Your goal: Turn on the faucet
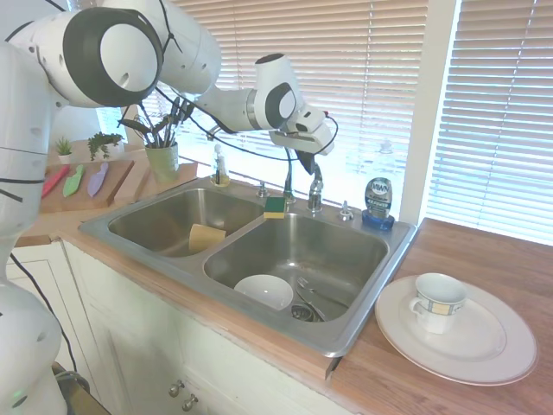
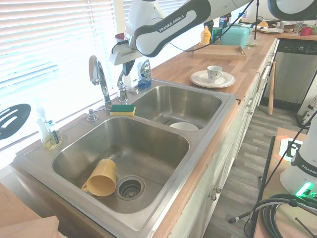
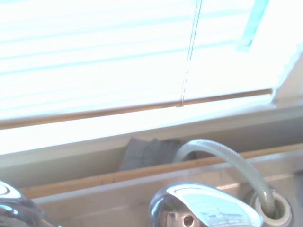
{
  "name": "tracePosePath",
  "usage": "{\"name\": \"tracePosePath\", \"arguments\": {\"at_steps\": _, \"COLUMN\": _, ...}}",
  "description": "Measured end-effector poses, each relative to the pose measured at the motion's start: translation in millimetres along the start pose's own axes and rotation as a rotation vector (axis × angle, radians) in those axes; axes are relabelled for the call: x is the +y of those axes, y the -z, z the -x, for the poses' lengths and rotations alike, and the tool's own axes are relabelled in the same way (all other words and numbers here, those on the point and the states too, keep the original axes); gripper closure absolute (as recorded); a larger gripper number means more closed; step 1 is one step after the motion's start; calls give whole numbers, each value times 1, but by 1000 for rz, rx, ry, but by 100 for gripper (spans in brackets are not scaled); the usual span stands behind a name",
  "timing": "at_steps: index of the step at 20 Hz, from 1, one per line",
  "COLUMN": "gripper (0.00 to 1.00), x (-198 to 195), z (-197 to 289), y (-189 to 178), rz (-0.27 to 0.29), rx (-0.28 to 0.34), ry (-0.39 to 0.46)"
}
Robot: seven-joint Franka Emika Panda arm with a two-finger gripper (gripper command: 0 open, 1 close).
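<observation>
The faucet has a thin arched chrome spout [image 1: 288, 180] [image 2: 97, 74] and a small chrome lever handle [image 1: 316, 187] [image 2: 122, 87] on the back rim of the double sink [image 1: 354, 324]. My gripper [image 1: 308, 164] [image 2: 128, 69] hangs just above the lever handle, pointing down at it, and looks shut with nothing held. From both exterior views I cannot tell if it touches the handle. The wrist view shows the handle's rounded chrome top [image 3: 206, 210] close below, against the sink's steel back rim.
A blue dish-soap bottle [image 1: 378, 201] stands just right of the handle, and a green-yellow sponge [image 1: 275, 206] lies by the spout's base. A yellow cup [image 1: 206, 236] and a white bowl [image 1: 263, 291] lie in the basins. A plate with a mug [image 1: 438, 301] sits on the counter.
</observation>
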State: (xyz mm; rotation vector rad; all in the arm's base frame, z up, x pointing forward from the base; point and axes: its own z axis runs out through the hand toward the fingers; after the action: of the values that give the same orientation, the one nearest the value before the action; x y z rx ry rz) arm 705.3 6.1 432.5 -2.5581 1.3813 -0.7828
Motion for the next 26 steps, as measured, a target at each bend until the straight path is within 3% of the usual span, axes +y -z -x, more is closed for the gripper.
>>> {"name": "tracePosePath", "arguments": {"at_steps": 6, "gripper": 100, "x": 2, "z": 2, "y": 4, "rz": -12, "rx": 5, "ry": -1}}
{"name": "tracePosePath", "arguments": {"at_steps": 8, "gripper": 100, "x": 4, "z": 6, "y": 1, "rz": 9, "rx": -16, "ry": 0}}
{"name": "tracePosePath", "arguments": {"at_steps": 10, "gripper": 100, "x": 10, "z": 17, "y": -5, "rz": 66, "rx": -101, "ry": 14}}
{"name": "tracePosePath", "arguments": {"at_steps": 13, "gripper": 100, "x": 30, "z": 33, "y": -13, "rz": 198, "rx": -224, "ry": 34}}
{"name": "tracePosePath", "arguments": {"at_steps": 19, "gripper": 100, "x": 93, "z": 62, "y": 5, "rz": 380, "rx": -351, "ry": 51}}
{"name": "tracePosePath", "arguments": {"at_steps": 22, "gripper": 100, "x": 126, "z": 81, "y": 32, "rz": 412, "rx": -388, "ry": 67}}
{"name": "tracePosePath", "arguments": {"at_steps": 23, "gripper": 0, "x": 137, "z": 87, "y": 43, "rz": 413, "rx": -394, "ry": 69}}
{"name": "tracePosePath", "arguments": {"at_steps": 26, "gripper": 0, "x": 171, "z": 105, "y": 71, "rz": 418, "rx": -408, "ry": 72}}
